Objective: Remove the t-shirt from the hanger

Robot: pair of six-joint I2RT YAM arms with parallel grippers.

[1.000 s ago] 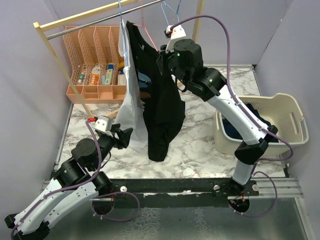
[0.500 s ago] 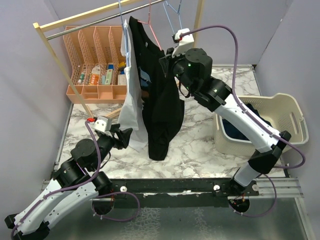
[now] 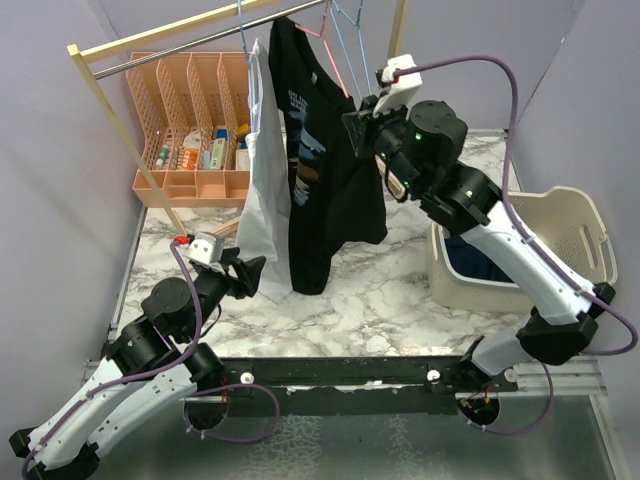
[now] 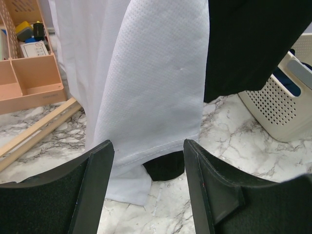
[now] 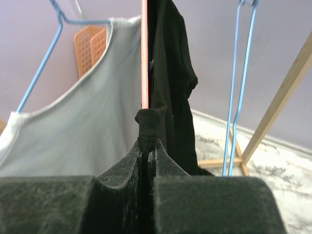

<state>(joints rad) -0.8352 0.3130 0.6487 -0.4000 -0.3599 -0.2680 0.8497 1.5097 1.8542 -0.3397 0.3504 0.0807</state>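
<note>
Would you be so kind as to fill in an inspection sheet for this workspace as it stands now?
Surface: marble table, no spills seen.
Job's things: black t-shirt not yet off pink hanger, hung from rail.
Clutter: white garment on the rail; orange organizer; laundry basket holding dark cloth.
Grippers: right gripper, jaws shut on black t-shirt; left gripper, jaws open before the white garment's hem.
Cables: purple cables looping off both arms, no snag seen.
Surroundings: lilac walls; nothing else seen.
</note>
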